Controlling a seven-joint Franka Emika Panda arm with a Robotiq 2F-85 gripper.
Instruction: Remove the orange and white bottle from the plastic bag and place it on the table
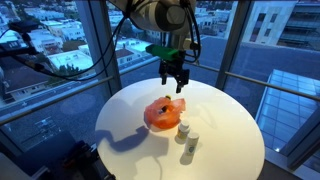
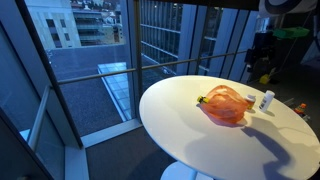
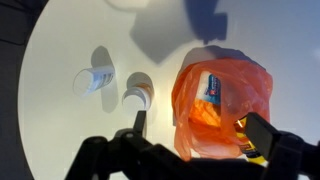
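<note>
Jaws spread wide, gripper (image 3: 195,135) empty, hovering over orange bag (image 3: 222,95). Best move, likely: rise straight, don't snag film. Wrist view: pale bottle (image 3: 95,80) standing at 9 o'clock. Orange-white bottle (image 3: 138,91) upright on table (image 3: 100,30), just outside bag's 9 o'clock: small, white top, orange below. Labelled item inside bag.

high-rise office/lounge prob: floor-to-ceiling glass wall (image 2: 100,70), city bldgs (image 2: 50,25) outside, round white table (image 1: 230,130).

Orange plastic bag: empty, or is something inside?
Not empty. In the wrist view a blue-and-white labelled package shows through the orange plastic bag.
</note>
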